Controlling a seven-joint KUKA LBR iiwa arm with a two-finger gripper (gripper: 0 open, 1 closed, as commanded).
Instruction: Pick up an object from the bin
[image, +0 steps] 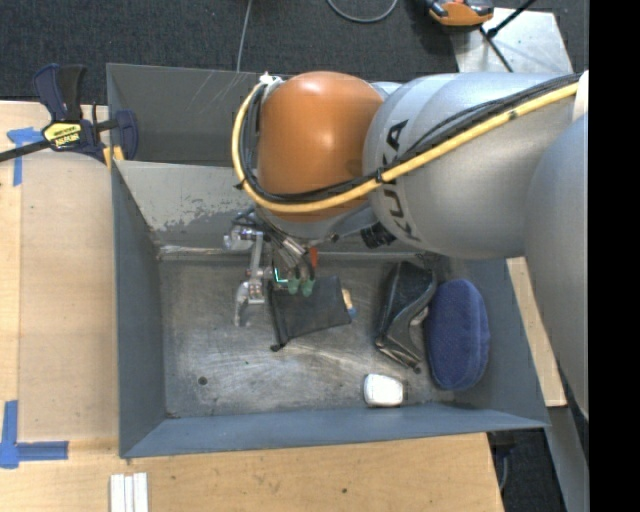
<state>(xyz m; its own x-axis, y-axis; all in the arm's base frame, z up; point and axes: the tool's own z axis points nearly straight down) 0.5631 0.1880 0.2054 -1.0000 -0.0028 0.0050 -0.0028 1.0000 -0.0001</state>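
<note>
Lying in the bin (135, 330): black square (312, 315), black case (405, 310), blue pouch (458, 335), white pebble (383, 390). Gripper (273, 290) is held open over the black square's corner.

The brand name KUKA stands in black capital letters on the silver casing of the arm (470, 180), beside its orange cover (315, 130)

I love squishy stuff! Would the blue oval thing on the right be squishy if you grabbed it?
Probably soft: the blue oval thing looks padded, with a fabric skin. It likely won't roll, since it lies on its broad side.
</note>
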